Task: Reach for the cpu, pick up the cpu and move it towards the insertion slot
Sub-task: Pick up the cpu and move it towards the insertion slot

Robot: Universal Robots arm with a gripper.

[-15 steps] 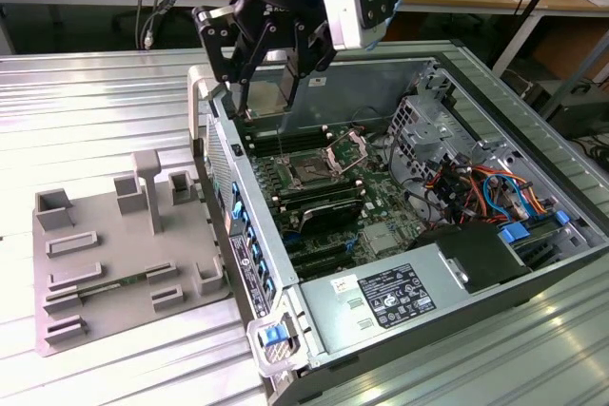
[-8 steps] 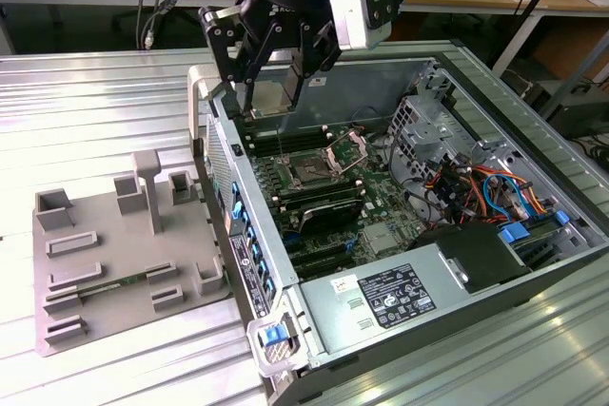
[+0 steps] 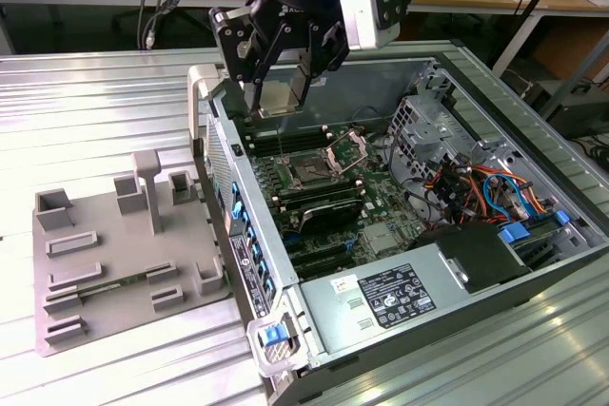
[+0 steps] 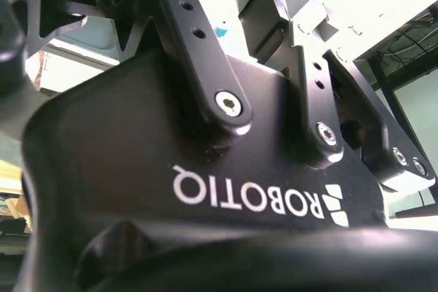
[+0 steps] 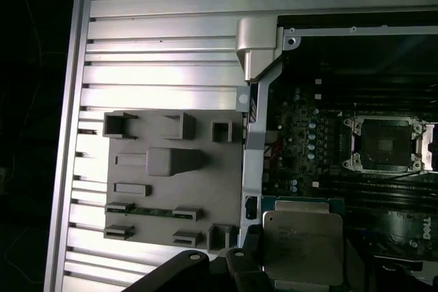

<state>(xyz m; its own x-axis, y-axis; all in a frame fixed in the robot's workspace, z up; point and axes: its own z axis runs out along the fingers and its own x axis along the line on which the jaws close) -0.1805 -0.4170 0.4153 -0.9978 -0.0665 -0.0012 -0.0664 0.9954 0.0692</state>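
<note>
Currently: carry step, by my judgement. Hand (image 3: 277, 92) clamped on the cpu (image 3: 275, 100), upper centre of the exterior view. Insertion slot (image 3: 309, 172) mid-frame, below, well apart. Closing that gap calls for level, squared travel.

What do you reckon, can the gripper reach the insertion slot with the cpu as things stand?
Probably yes. The gripper holds the cpu above the open case, and the insertion slot lies uncovered below, its bracket apparently swung aside, with nothing standing between them.
</note>
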